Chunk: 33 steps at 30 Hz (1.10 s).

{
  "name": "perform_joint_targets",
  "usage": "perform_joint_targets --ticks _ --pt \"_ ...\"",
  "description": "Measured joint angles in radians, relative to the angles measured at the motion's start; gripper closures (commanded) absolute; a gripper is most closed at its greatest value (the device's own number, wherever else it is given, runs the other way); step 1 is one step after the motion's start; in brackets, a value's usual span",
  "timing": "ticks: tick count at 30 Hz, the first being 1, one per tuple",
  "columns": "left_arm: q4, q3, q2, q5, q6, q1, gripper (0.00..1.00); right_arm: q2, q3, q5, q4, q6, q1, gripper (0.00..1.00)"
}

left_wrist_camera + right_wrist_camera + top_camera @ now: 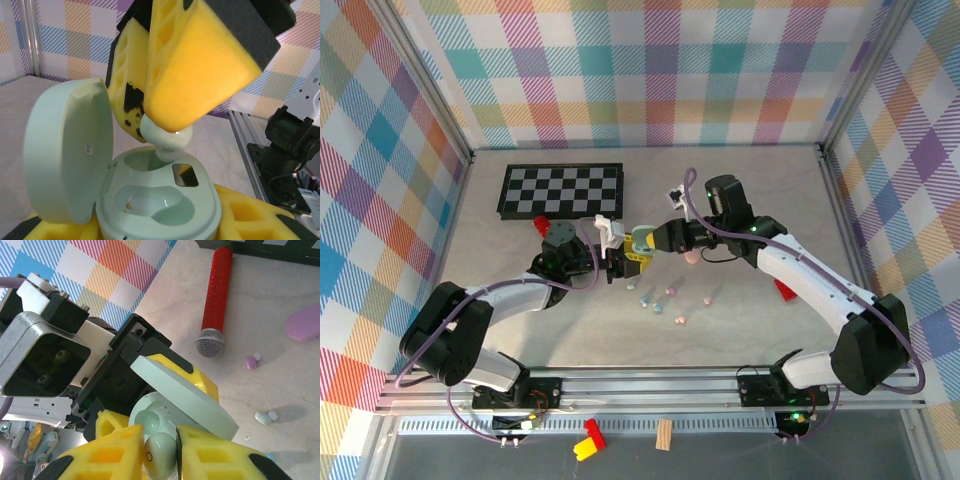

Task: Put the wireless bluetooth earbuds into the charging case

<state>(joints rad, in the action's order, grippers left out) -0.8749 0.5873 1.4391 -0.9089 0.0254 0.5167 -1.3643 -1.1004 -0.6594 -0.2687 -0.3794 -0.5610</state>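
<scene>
My left gripper (pixel 155 227) is shut on the base of a mint charging case (pixel 160 200), holding it up with its lid (pixel 65 150) swung open to the left. My right gripper (pixel 160 456) is shut on a mint earbud (pixel 160 452) between its yellow foam fingers (pixel 200 65). The earbud (pixel 167 140) hangs over the case's far socket, with its stem dipping into that socket. The near socket is empty. From above, both grippers meet at the case (pixel 642 240) mid-table. Several other tiny earbuds (pixel 670 294) lie on the table in front.
A red microphone (pixel 216 295) and a purple case (pixel 304 324) lie on the table, with a purple earbud (pixel 251 361) and a pale blue earbud (pixel 264 417) nearby. A chessboard (pixel 561 189) sits at the back left and a pink case (pixel 693 256) beside my right gripper.
</scene>
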Motion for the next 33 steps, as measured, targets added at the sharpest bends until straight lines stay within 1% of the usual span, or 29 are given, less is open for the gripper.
perform_joint_targets --ticks 5,8,12,16,21,25,28,30,33 --pt "-0.019 0.000 0.000 -0.010 -0.014 0.000 0.77 0.013 0.011 0.012 0.000 0.014 0.000 0.76" --pt "-0.024 0.002 0.000 -0.014 -0.014 0.000 0.77 0.021 0.012 0.016 0.000 0.023 0.000 0.72" --pt "-0.026 0.005 0.000 -0.014 -0.014 0.000 0.77 0.030 0.012 0.019 0.000 0.023 -0.002 0.63" --pt "-0.037 0.005 0.000 -0.013 -0.014 0.000 0.77 0.049 0.013 0.039 -0.004 0.023 -0.003 0.49" --pt "-0.044 0.005 0.000 -0.019 -0.011 0.000 0.77 0.100 0.021 0.075 -0.008 0.019 -0.002 0.41" --pt "-0.044 0.005 0.000 -0.024 -0.010 0.000 0.77 0.139 0.036 0.085 0.005 0.010 -0.001 0.38" --pt "-0.044 0.005 -0.002 -0.022 -0.010 -0.007 0.77 0.192 0.086 0.092 0.026 -0.004 -0.001 0.38" --pt "-0.043 0.005 -0.011 -0.023 -0.011 -0.022 0.77 0.234 0.132 0.103 0.047 -0.018 -0.001 0.38" --pt "-0.043 0.005 -0.048 -0.022 -0.011 -0.072 0.77 0.291 0.204 0.134 0.068 -0.055 -0.001 0.37"
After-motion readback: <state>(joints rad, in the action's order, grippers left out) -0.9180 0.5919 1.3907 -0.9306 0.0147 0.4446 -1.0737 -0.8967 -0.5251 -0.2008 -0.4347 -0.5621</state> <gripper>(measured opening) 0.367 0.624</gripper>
